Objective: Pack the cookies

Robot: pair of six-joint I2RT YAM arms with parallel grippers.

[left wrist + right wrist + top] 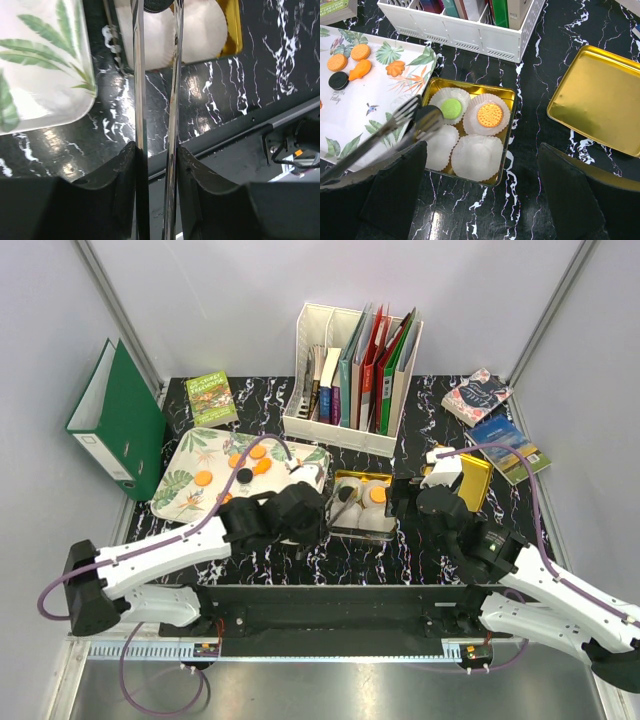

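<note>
Left claw [156,160] clamped narrow on tongs [390,131]. Black cookie [427,116] pinched at the tips above gold tin [508,135]. Right claw [482,150] wide, empty. Risk: cookie skews on release, misses empty paper cup [476,157], lands on table [530,100].

Black marble-veined tabletop [400,550], carrying:
- Green lever-arch binder [125,420], upright at the far left edge.
- Green paperback [211,398], lying flat at the back left, near the binder.
- White slotted file organizer [335,430], back centre, filled with upright folders [385,360] in red, green and teal.
- Patterned book [477,396], flat at the back right.
- Blue book [508,446], flat, just in front of it.
</note>
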